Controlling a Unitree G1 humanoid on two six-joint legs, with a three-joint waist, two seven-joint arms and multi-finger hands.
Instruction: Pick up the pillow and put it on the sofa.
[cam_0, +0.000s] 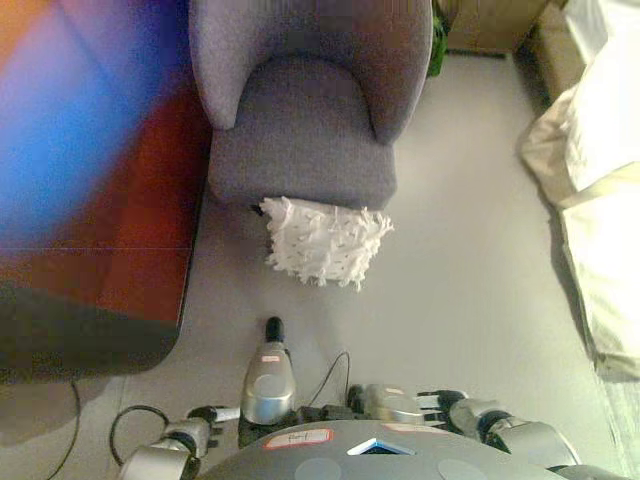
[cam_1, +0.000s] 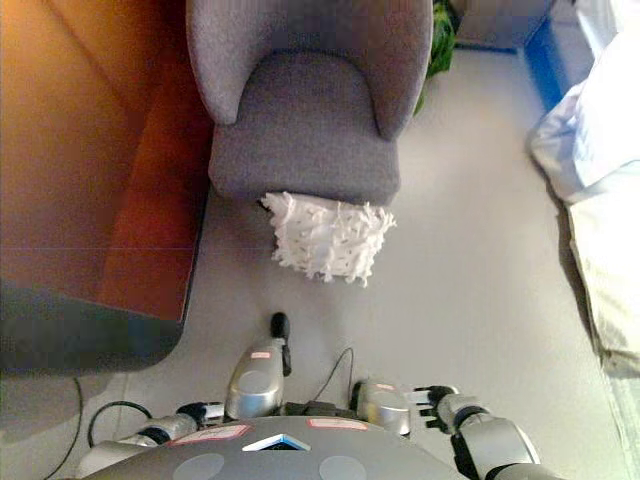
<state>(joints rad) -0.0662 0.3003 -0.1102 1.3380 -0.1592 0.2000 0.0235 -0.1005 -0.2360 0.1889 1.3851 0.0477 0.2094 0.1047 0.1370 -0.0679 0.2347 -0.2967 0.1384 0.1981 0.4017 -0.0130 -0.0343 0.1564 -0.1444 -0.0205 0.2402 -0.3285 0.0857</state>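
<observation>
One white tufted pillow (cam_0: 325, 241) lies on the grey floor (cam_0: 460, 290), leaning against the front edge of the grey armchair (cam_0: 305, 120), whose seat is free. It looks soft and light, probably easy to squash, and the shaggy cover should give good grip. I think the best hold is at its two side edges, one hand on each, pressing inward. The left hand (cam_0: 273, 332) is low, near the body, well apart from the pillow; its fingers are spread. The right hand (cam_1: 432, 400) rests low with fingers relaxed, holding nothing.
</observation>
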